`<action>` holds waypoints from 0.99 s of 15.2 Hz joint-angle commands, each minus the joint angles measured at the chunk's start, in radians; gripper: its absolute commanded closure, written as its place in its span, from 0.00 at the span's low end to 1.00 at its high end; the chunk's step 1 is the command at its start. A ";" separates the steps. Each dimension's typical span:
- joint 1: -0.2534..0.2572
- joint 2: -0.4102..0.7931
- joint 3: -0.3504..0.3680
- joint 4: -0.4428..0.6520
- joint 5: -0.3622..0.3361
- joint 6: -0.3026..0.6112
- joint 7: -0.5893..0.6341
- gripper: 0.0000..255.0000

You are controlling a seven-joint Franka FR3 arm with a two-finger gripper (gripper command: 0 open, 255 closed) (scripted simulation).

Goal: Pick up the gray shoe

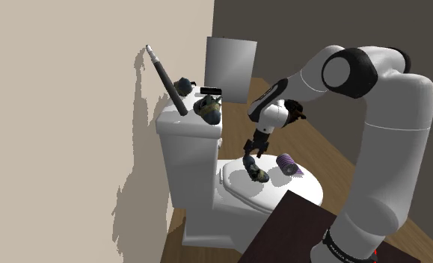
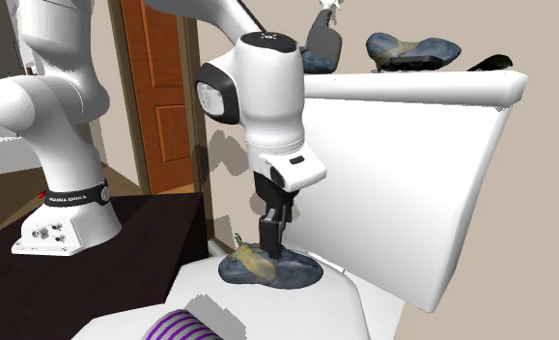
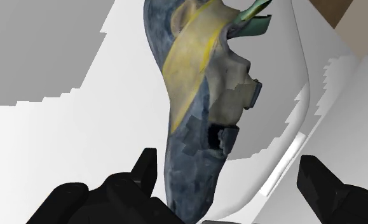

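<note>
The gray shoe [image 1: 256,174], blue-gray with a yellowish band and tan lining, lies on the white closed toilet lid [image 1: 306,191]. My gripper [image 1: 250,154] hangs straight above it on the bent arm. In the second exterior view the black fingers [image 2: 270,235] reach down to one end of the shoe [image 2: 258,266]. The wrist view has the gripper [image 3: 231,173] open, with the shoe [image 3: 198,95] running away from between the fingers. The shoe lies closer to one finger [image 3: 147,168], and a wide gap of lid separates it from the other finger.
A purple striped roll [image 1: 288,166] lies on the lid beside the shoe. On the toilet tank [image 1: 186,142] sit another shoe [image 1: 209,110], a dark object [image 1: 183,86] and a leaning black rod [image 1: 167,79]. The dark stand [image 1: 297,231] is close by, a wall behind.
</note>
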 commanded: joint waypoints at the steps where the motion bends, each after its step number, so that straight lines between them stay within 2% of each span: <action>1: -0.010 0.037 0.008 0.011 0.029 0.017 -0.022 0.00; 8: -0.026 0.104 0.034 0.017 0.086 0.066 -0.072 0.00; 9: -0.026 0.102 0.033 0.016 0.085 0.065 -0.072 1.00; 15: -0.025 0.102 0.033 0.017 0.084 0.064 -0.070 1.00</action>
